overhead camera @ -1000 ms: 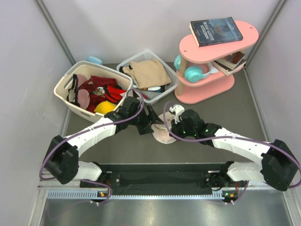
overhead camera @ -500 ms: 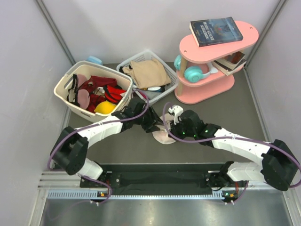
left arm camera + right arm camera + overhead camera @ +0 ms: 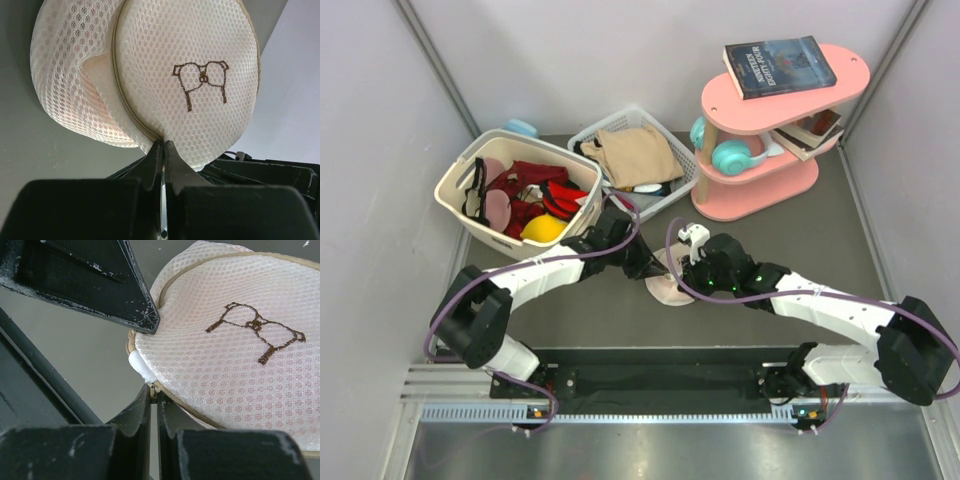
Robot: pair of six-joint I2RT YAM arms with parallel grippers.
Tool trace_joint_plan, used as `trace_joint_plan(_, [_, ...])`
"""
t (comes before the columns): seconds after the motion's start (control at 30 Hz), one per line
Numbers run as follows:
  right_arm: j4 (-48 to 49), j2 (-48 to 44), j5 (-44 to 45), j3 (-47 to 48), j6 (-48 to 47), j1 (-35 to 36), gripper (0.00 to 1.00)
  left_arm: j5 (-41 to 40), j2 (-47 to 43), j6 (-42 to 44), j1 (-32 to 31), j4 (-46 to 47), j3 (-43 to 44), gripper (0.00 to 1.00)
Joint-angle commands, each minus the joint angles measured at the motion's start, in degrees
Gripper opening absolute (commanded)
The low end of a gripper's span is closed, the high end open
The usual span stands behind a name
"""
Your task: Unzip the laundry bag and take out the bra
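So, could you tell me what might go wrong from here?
The left tool pinches only a thin fold of the laundry bag at its zip seam, so it may slip. The right tool is shut at the rim beside the white tab; pulling might only drag the bag.

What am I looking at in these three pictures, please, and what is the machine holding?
This is a robot: a left arm and a right arm, bolted to a table. The wide picture looks down from above; each close-up comes from a camera on one wrist. The left claw and the right claw are both shut on the laundry bag, a round mesh pouch with a stitched bra logo, each pinching its zipped rim. Behind stand a cream laundry basket of red garments, a white wire basket with tan cloth, and a pink shelf bearing a book and headphones.
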Motion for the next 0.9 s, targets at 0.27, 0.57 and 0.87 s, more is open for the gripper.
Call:
trace_joint_plan(0.27, [0.63, -2.26, 1.55, 0.44, 1.80, 0.88, 0.00, -1.72, -1.12, 4.40, -0.24, -1.15, 3.62, 0.00])
trace_joint_plan(0.57, [-2.89, -7.00, 3.49, -2.11, 2.77, -3.95, 0.00, -3.48, -3.75, 7.12, 1.61, -4.14, 2.65, 0.00])
trace_joint_plan(0.87, [-4.30, -8.41, 1.91, -3.26, 2.42, -6.94, 0.00, -4.09, -3.85, 10.19, 2.40, -6.42, 3.78, 0.00])
